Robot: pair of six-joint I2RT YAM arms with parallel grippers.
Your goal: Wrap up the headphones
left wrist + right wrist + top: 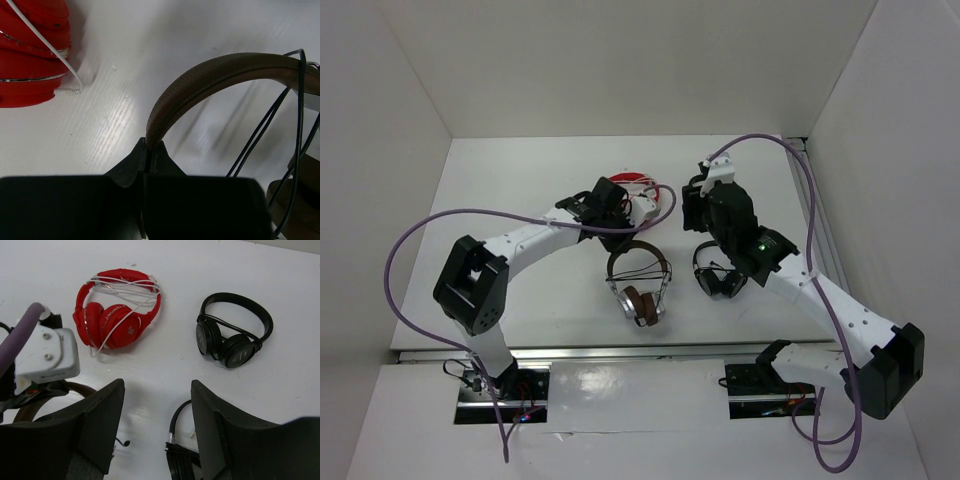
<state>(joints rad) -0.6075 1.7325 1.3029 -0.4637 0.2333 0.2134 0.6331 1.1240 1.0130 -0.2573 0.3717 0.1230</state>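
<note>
The headphones (638,290) are held up mid-table, with a brown headband (210,80), brown pads and silver cups. Their thin dark cable (299,110) is looped over the band and down between the cups. My left gripper (615,235) is shut on the top left of the headband; in the left wrist view its tips (148,147) pinch the band's end. My right gripper (694,212) is open and empty above the table to the right of the headband. In the right wrist view its jaws (157,385) stand wide apart over bare table, and a bit of the brown band (80,388) shows at left.
A red pair with white cord (642,192) (117,315) (30,55) lies just beyond my left gripper. A black pair (720,280) (182,460) lies under my right arm. Another black pair (235,337) lies farther out. White walls enclose the table.
</note>
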